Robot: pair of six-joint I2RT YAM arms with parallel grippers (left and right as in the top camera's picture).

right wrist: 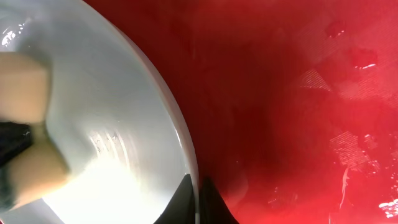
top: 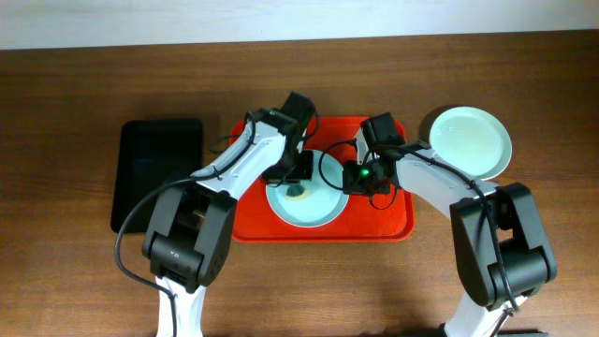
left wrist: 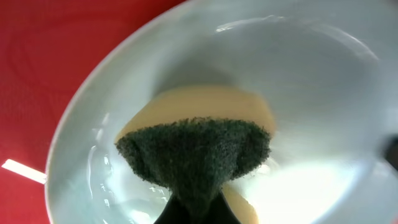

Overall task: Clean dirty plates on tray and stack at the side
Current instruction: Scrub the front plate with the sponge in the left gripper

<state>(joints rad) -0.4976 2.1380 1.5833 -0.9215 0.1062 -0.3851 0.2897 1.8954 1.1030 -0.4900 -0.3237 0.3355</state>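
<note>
Scrubbing: the left gripper (left wrist: pixel 194 214) pinches a yellow sponge (left wrist: pixel 196 155) with a dark green scouring face and holds it over the middle of the pale blue plate (left wrist: pixel 311 93)
Bracing: the right gripper (right wrist: pixel 196 199) has its fingers pressed together on that plate's rim, on the side toward the counter's right edge, likely so the plate cannot slide under the rubbing
Plate's place: inside the red tray (top: pixel 374 220), about midway between the left and right edges
Clean plate: a mint green plate (top: pixel 471 140) sits beside the tray, toward the far right corner, probably kept off the wet tray
Black tray (top: pixel 154 168): near the red one, toward the left edge
Surface: dark wood-grain table (top: pixel 75 281); droplets on the tray floor, a wet sheen on the plate
Room: only a pale wall (top: pixel 281 19) along the far edge
</note>
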